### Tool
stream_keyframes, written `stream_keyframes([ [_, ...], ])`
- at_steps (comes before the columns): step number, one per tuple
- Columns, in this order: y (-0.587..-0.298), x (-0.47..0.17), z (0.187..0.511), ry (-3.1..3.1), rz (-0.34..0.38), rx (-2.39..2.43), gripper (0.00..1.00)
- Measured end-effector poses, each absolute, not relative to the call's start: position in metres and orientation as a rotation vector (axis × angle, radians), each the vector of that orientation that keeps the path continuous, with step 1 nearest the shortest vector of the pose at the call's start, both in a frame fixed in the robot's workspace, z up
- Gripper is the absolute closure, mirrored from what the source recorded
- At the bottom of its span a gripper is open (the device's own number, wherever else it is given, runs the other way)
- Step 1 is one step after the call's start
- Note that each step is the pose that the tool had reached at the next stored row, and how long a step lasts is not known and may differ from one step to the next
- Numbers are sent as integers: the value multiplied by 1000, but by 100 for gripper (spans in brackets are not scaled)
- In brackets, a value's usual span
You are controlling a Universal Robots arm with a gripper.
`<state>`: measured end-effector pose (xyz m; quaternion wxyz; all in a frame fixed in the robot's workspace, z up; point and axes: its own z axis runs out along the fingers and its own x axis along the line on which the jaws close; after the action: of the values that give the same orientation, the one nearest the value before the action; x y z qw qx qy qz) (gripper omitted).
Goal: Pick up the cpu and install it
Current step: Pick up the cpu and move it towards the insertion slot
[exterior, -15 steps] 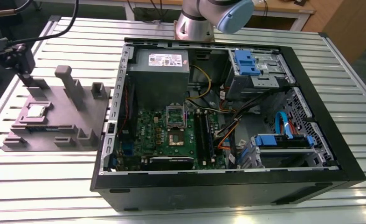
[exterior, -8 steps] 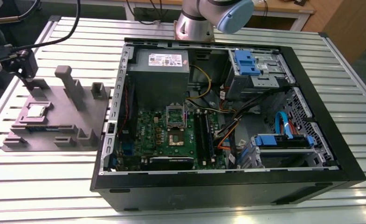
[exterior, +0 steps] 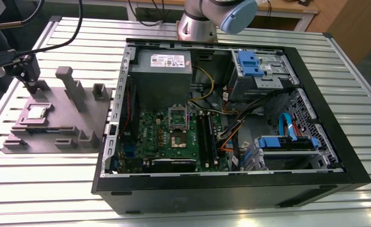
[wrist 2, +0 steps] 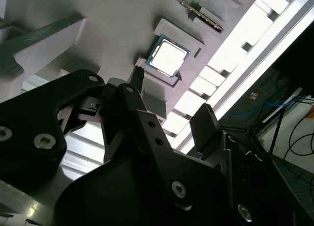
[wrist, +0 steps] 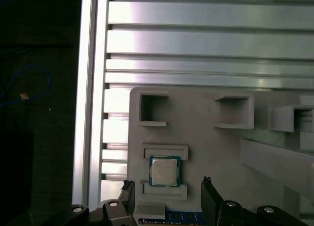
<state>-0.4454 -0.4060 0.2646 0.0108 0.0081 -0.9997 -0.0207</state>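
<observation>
Pickup stage: your fingers [wrist: 210, 196] hang spread open above the small silver-topped square cpu [wrist: 164, 170], 9 o'clock from the black computer case [exterior: 223, 194]; grabbing it needs its edges squarely straddled.

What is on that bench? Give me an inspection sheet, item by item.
Surface: slatted metal table carrying a grey tray and an open PC case.
Job's things: cpu lies flat in its tray seat, not gripped; motherboard with its socket sits in the case.
Clutter: blue-edged strip in the tray near the cpu.
Grippers: gripper open, above the cpu, not touching it.
Cables: orange, yellow and blue leads inside the case; black cables over the table's far edge.
Surroundings: arm base behind the case; wooden furniture beyond.
</observation>
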Motion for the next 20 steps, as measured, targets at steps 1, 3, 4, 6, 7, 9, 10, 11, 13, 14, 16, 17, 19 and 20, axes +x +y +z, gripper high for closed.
stream_keyframes([
  [1, -406, -445, 265, -3119, -65, 25, 35],
  [3, -406, -445, 264, -3119, -65, 25, 35],
  [4, -406, -445, 264, -3119, -65, 25, 35],
  [6, -406, -445, 264, -3119, -65, 25, 35],
  [7, -406, -445, 264, -3119, -65, 25, 35],
  [9, -406, -445, 264, -3119, -65, 25, 35],
  [10, -406, -445, 264, -3119, -65, 25, 35],
  [11, -406, -445, 264, -3119, -65, 25, 35],
  [13, -406, -445, 264, -3119, -65, 25, 35],
  [14, -406, -445, 264, -3119, -65, 25, 35],
  [16, -406, -445, 264, -3119, -65, 25, 35],
  [17, -406, -445, 264, -3119, -65, 25, 35],
  [19, -406, -445, 263, -3120, -65, 25, 35],
  [20, -406, -445, 262, -3120, -65, 25, 35],
])
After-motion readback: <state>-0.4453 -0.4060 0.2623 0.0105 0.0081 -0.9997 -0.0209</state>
